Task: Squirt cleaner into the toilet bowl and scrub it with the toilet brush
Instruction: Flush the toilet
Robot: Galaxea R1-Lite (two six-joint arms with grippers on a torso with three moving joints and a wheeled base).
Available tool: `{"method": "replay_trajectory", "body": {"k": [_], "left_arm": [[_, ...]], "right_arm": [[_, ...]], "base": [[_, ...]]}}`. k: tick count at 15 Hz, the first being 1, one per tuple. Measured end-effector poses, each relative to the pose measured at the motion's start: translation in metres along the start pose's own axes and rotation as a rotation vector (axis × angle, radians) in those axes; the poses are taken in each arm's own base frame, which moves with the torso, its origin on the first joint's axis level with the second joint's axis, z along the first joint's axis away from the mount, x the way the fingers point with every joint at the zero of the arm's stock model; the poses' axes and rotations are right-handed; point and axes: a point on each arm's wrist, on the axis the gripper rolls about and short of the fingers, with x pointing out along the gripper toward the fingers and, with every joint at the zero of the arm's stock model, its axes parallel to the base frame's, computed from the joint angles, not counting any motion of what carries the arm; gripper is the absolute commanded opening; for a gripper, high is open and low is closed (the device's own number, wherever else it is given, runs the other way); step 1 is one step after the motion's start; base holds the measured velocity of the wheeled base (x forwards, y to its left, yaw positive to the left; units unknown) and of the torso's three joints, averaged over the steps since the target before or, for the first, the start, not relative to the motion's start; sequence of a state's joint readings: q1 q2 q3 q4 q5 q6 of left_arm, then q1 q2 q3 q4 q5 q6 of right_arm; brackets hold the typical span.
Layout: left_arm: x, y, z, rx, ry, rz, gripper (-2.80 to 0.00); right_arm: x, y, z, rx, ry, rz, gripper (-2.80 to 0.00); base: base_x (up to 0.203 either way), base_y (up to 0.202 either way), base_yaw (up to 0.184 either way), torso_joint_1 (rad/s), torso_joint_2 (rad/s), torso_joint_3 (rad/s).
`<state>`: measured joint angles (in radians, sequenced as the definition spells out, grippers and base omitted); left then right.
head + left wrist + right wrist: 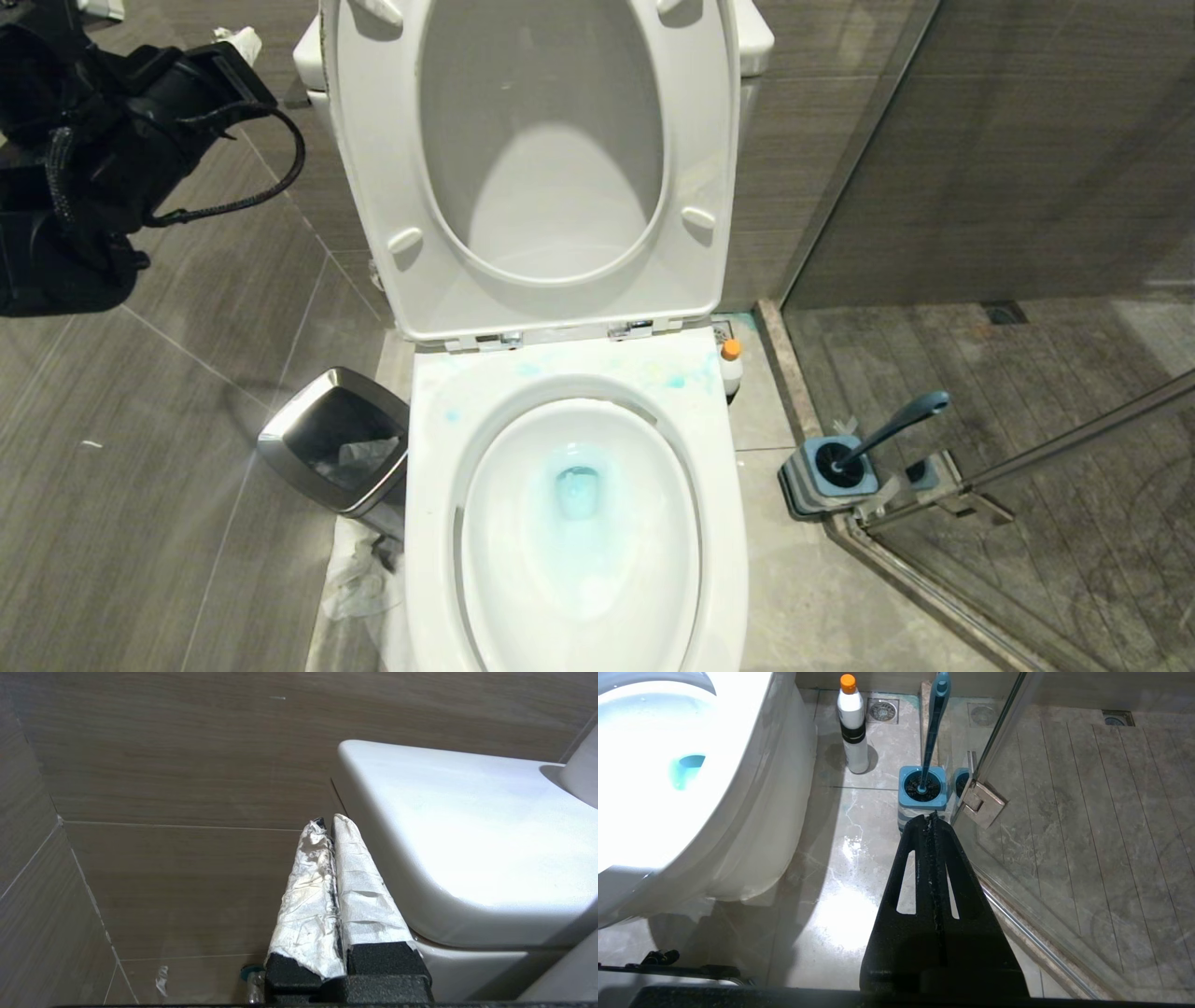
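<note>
The large white glossy ceramic toilet bowl (579, 523) is standing with its seat and lid raised, and teal-blue liquid is already pooling in the oval basin, with blue smears on the rim behind it. The small white plastic cleaner bottle with the orange cap (852, 725) is standing upright on the floor just beside the bowl's right flank, and the long slim teal-blue toilet brush (933, 732) is leaning in its square grey-blue holder (831, 478), tight against the glass shower door (1064, 826) and its metal hinge (981, 804). The left end effector (332, 823) — paper-wrapped fingers pressed together, holding nothing — is hanging high beside the white cistern (467, 835). The right end effector (932, 817), also closed and empty, is hovering low over the floor, pointing at the holder. The likely trouble, as I judge it, is the brush pickup — the handle is tilting toward the glass, so a closed or misaligned approach could knock it against the door or tip the holder. A careless swing could also topple the nearby bottle.
</note>
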<state>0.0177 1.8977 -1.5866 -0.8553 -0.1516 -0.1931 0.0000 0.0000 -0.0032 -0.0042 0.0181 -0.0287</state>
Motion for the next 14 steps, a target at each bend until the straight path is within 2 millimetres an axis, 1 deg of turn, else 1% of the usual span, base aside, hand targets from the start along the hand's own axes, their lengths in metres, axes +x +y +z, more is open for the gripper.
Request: {"method": "replay_trajectory", "body": {"k": [6, 10, 14], "left_arm": [[0.014, 0.002, -0.004, 0.001, -0.033, 0.008, -2.8], [0.016, 0.003, -0.009, -0.004, -0.015, 0.01, -2.8], [0.015, -0.001, -0.016, -0.059, 0.053, 0.012, -2.8]], "right_arm": [[0.0, 0.0, 0.0, 0.0, 0.0, 0.0, -2.8], [0.0, 0.0, 0.0, 0.0, 0.0, 0.0, -2.8], [0.0, 0.0, 0.0, 0.0, 0.0, 0.0, -2.8]], "base": [[0.0, 0.0, 0.0, 0.0, 0.0, 0.0], [0.0, 0.0, 0.0, 0.0, 0.0, 0.0], [0.0, 0.0, 0.0, 0.0, 0.0, 0.0]]}}
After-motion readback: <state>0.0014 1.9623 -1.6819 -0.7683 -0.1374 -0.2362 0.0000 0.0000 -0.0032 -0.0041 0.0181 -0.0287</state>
